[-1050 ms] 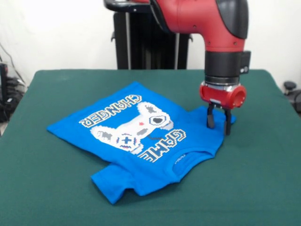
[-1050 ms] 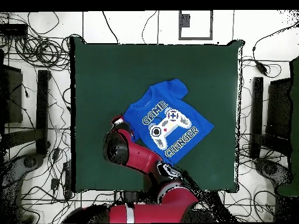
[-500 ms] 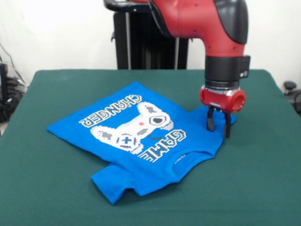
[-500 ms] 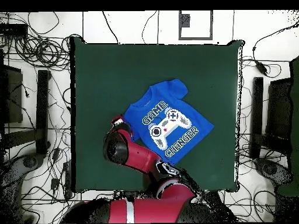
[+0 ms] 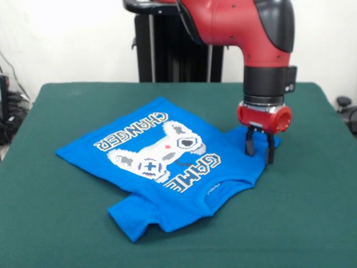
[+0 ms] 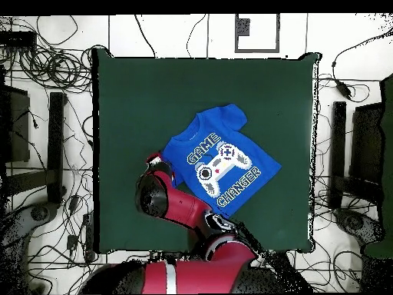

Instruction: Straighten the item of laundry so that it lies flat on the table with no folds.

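The item of laundry [image 5: 162, 162] is a bright blue T-shirt with white "GAME CHANGER" lettering and a controller graphic, lying print-up in the middle of the dark green table [image 5: 67, 234]. One sleeve sticks out at the front left, and the cloth at the right edge lies nearly flat. My gripper [image 5: 260, 151] stands open over that right edge, its dark fingertips [image 5: 250, 147] down at the cloth with a gap between them. From overhead, the item of laundry [image 6: 219, 161] lies skewed on the table [image 6: 138, 92], and the red arm [image 6: 165, 196] covers its left corner and hides the gripper.
A black pedestal column [image 5: 167, 50] rises behind the table's far edge. Cables and dark stands [image 6: 54, 146] lie on the floor around the table. Green cloth shows bare on every side of the shirt.
The gripper has sunk slightly toward the shirt's right edge. The shirt has not visibly moved.
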### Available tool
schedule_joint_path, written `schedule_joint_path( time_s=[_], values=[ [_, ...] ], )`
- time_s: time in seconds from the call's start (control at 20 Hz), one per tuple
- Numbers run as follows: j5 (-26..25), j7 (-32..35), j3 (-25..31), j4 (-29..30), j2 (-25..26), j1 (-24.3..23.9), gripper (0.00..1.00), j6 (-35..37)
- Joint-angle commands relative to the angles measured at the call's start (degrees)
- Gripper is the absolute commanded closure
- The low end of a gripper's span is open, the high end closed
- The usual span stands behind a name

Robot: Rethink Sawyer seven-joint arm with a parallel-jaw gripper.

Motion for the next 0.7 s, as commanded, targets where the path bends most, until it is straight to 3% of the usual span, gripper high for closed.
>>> schedule_joint_path(
  time_s=[0.05,0.7],
  values=[
    [1.4,14.4,7.0,-7.9,8.2,0.9,0.00,-4.8],
    [0.9,16.4,9.2,-5.7,6.2,0.4,0.00,-4.7]
  ],
)
